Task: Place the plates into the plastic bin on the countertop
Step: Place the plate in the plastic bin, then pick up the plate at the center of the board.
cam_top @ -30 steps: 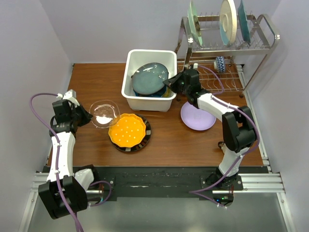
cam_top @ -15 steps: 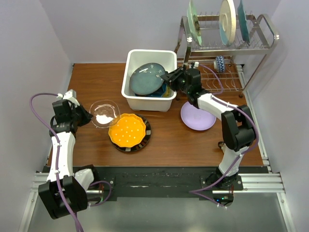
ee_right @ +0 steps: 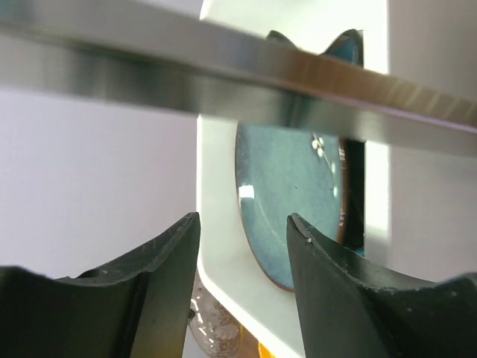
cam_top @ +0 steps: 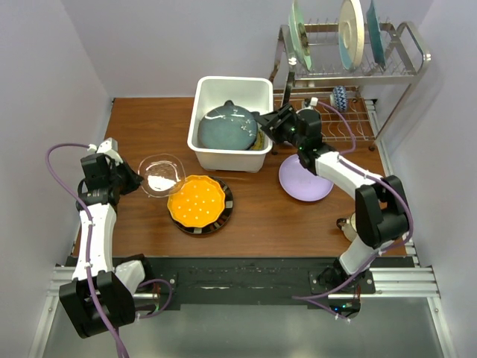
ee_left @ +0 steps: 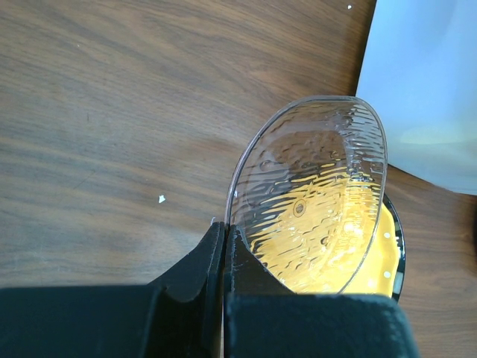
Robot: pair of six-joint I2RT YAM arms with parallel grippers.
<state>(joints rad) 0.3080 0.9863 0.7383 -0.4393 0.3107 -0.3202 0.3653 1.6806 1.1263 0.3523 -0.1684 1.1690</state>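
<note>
Dark teal glazed plate [cam_top: 223,128] rests inside the white plastic bin [cam_top: 231,80], back edge of the reddish-brown wooden countertop [cam_top: 298,216]. Right gripper [cam_top: 268,125] parted and empty at the bin's right rim; best raised straight clear before swinging away. Left gripper [cam_top: 140,181] clenched on the clear glass plate [cam_top: 162,173], near the left edge.

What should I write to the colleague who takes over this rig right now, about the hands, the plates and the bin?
Left hand: shut on the rim of the glass plate.
Right hand: open and empty, at the right rim of the bin.
Done: teal plate lies in the bin.
Left: glass plate; orange plate, stacked on the striped plate; lilac plate, on the table right of the bin.
</note>
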